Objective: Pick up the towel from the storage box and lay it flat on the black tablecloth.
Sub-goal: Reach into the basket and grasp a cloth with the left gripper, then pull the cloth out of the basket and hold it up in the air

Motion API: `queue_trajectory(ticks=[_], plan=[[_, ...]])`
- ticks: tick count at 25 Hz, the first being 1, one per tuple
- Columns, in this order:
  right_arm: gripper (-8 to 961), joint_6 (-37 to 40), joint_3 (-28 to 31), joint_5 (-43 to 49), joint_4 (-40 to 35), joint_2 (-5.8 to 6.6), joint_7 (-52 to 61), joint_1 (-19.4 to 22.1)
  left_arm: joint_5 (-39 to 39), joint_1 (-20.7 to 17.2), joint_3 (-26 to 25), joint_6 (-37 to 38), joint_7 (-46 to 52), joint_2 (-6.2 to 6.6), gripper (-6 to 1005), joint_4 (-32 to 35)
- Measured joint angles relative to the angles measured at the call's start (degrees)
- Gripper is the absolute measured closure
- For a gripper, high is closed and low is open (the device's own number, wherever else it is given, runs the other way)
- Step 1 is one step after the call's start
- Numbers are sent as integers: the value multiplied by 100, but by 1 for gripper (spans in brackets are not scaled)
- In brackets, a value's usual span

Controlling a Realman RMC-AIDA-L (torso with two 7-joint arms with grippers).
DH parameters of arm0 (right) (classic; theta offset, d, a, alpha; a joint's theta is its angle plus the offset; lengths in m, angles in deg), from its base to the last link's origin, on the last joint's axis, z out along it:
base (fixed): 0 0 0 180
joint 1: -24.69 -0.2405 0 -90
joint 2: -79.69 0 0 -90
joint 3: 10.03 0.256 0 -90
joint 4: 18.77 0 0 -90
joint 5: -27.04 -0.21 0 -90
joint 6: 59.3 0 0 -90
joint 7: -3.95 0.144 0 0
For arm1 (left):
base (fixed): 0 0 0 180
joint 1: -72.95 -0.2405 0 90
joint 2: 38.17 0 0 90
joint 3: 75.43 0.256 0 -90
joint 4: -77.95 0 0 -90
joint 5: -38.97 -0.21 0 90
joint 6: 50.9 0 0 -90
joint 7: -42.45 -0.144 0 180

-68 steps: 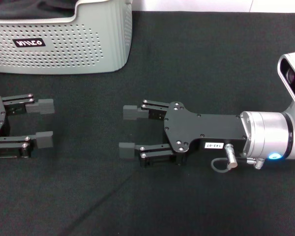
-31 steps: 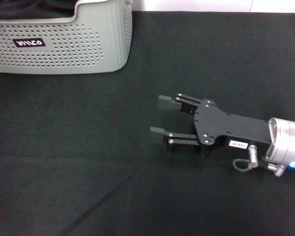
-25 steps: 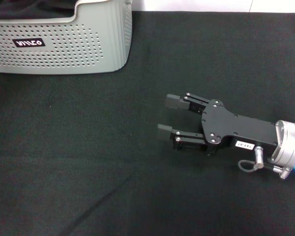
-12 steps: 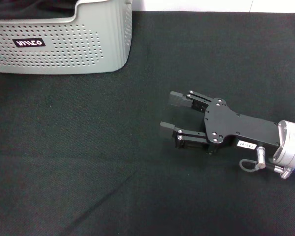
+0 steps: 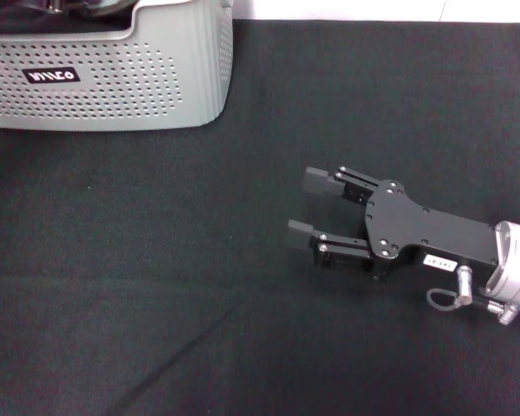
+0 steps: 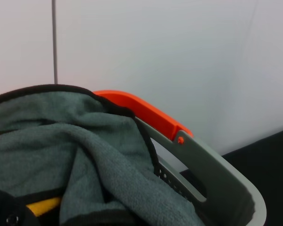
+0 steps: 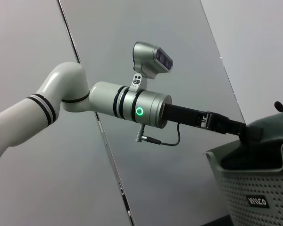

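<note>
- Here, the left gripper (image 7: 254,134) reaches down into the storage box (image 5: 113,78), as the right wrist view shows from the side; its tip is buried among the folds, so I cannot tell whether it is apart or closed on anything.
- The towel (image 6: 85,160) lies bunched inside the storage box, grey fleece side up, with its thin black edging running over the folds and a sliver of yellow-orange showing low in the heap.
- It looks soft, light and floppy, so it will probably sag and drape from whatever point is pinched, not come out as a sheet.
- The fleece should give the pads fair friction, so I would expect little slipping; the greater risk is catching several layers at once.
- A raised fold or the edged border near a corner looks like the best hold, since a corner grip would let the cloth hang open and make spreading easier.
- The cloth presses close against the box's wall and the orange handle (image 6: 141,110), so a lift may drag on the rim.
- The right gripper (image 5: 310,208) hovers high above the black tablecloth (image 5: 199,286), its two fingers spread apart and holding nothing, well away from the storage box.
- None of the towel lies on the black tablecloth yet.
</note>
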Motion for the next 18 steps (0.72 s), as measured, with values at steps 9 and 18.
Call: queue_trajectory(ticks=[9, 18], plan=[[177, 16, 0, -14, -34, 4, -15, 75, 584, -143, -66, 34, -34, 58, 961, 504], [182, 361, 298, -29, 3, 9, -304, 93, 3584, -830, -447, 122, -470, 169, 963, 1230]])
